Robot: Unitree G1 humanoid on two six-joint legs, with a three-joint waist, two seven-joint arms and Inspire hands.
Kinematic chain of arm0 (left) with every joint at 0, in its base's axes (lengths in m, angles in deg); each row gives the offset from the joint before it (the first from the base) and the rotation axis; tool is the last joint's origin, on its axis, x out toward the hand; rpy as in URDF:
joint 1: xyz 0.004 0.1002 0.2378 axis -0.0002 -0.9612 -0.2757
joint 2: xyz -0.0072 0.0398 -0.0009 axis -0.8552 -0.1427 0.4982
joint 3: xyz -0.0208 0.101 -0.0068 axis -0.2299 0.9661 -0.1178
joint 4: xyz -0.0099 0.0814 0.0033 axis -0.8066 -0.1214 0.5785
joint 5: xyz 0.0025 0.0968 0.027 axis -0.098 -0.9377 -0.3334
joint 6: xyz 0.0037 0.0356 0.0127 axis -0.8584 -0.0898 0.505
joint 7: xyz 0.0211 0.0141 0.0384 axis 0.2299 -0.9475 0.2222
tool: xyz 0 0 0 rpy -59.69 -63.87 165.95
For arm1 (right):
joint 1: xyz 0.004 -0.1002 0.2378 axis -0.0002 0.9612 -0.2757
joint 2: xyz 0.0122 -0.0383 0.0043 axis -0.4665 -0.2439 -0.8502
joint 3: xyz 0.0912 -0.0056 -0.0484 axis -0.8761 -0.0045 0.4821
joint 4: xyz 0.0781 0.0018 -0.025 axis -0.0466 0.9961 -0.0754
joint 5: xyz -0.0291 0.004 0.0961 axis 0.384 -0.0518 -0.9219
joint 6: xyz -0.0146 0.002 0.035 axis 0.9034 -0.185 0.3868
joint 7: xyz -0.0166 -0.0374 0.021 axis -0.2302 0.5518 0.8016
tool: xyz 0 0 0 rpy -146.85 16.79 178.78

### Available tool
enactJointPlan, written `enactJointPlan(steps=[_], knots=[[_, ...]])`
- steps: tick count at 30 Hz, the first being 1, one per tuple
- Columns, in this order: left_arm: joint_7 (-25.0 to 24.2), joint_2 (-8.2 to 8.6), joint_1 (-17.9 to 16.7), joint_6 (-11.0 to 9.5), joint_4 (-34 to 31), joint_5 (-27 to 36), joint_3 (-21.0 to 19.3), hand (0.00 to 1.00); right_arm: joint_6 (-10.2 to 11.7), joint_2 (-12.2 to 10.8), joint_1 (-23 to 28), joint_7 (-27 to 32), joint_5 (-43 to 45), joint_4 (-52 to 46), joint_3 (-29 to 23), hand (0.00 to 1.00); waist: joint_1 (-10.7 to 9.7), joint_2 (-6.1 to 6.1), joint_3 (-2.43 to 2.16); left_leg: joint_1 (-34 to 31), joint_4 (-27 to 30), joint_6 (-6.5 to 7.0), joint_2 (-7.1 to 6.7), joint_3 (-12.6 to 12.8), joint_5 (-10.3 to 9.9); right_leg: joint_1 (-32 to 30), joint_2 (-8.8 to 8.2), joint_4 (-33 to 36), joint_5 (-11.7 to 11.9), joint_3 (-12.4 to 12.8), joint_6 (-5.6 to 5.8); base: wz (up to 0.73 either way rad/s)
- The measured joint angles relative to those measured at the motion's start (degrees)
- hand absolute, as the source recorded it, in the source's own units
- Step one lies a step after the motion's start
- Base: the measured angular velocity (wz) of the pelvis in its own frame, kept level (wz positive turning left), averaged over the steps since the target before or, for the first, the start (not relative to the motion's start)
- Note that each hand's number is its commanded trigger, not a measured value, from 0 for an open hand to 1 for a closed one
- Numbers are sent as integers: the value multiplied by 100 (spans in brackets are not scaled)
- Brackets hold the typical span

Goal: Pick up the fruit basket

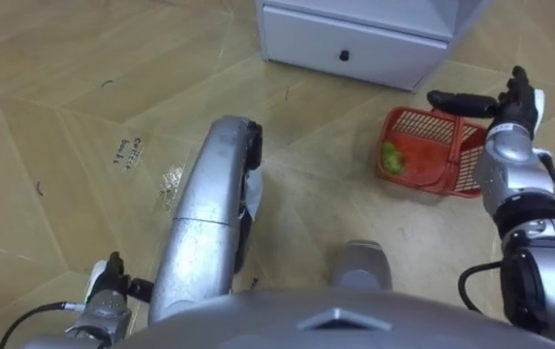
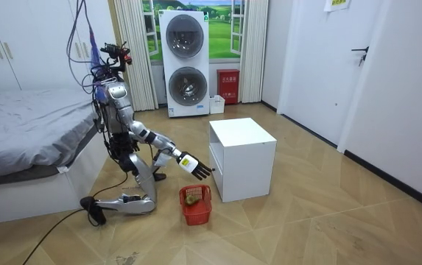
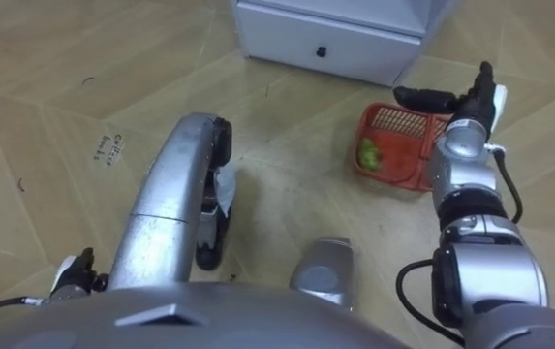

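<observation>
The red mesh fruit basket [image 1: 420, 128] stands on the wooden floor in front of a white cabinet, with a green fruit [image 1: 391, 158] inside and its handle raised across the middle. My right hand [image 1: 511, 102] hovers open above the basket's right side, fingers straight and thumb stretched out to the left, not touching it. In the room view I kneel on the floor between the bed and the cabinet, and the right hand [image 2: 195, 167] is a short way above the basket [image 2: 196, 205]. My left hand [image 1: 110, 282] hangs low at the lower left.
The white cabinet [image 1: 354, 44] with one drawer stands just behind the basket. A bed [image 2: 26, 140] is behind me. Two stacked washing machines [image 2: 185, 62] stand by the far wall. My own bent leg lies between the hands.
</observation>
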Motion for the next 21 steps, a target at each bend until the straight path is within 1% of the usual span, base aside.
enactJointPlan(steps=[1,3,4,8,9,13,14,16,18,19,21], knots=[[0,-4,-33,4,2,2,33,0,0,5,-10,0,-8,4,0,0,0,13,-2,-2,-1,1,7,15,0,-13,-17,12,0,11,0,-7],[0,-9,-142,9,6,3,173,0,-6,45,-8,4,-20,37,0,0,0,77,-3,-2,-5,8,13,39,-4,-19,-57,24,0,9,0,0],[0,-8,-161,11,5,3,175,0,-7,47,-8,4,-19,46,0,0,0,86,-2,-2,-8,9,15,42,-4,-24,-62,26,0,9,1,0],[-1,1,-235,30,-15,6,171,0,-45,58,6,-6,-18,132,0,0,-3,191,-2,0,-37,6,46,45,-2,-57,-61,29,-4,13,8,0],[-1,1,-232,29,-21,6,172,0,-49,58,12,-10,-18,155,1,0,-4,218,-6,2,-51,0,59,53,0,-83,-62,35,-4,32,9,-5],[-22,1,-216,25,-34,11,174,0,-53,68,16,-28,-25,357,16,0,0,249,-19,6,-110,-48,84,76,26,-182,-71,60,-6,117,11,-7],[-66,0,-221,39,-54,10,174,0,-53,85,15,-63,-49,437,28,0,15,252,-18,5,-122,-60,103,91,32,-239,-70,80,-6,180,11,-11],[-164,-1,-229,59,-73,12,174,0,-74,112,34,-94,-82,555,70,0,19,290,-25,-2,-126,-61,149,112,33,-292,-59,99,-6,223,10,-12],[-284,-6,-270,114,-183,13,179,0,-129,197,33,-214,-214,768,204,0,43,337,-26,-10,-123,-61,177,143,33,-352,-45,125,-7,303,13,-11],[-296,-6,-275,120,-200,14,181,0,-142,221,29,-238,-251,828,245,0,53,341,-26,-15,-124,-61,184,152,33,-373,-32,133,-8,330,15,-8],[-300,-8,-279,119,-230,115,292,0,-173,290,33,-336,-397,1011,246,0,95,387,-23,-61,-124,-61,191,165,33,-439,-29,157,-9,365,16,-2]])
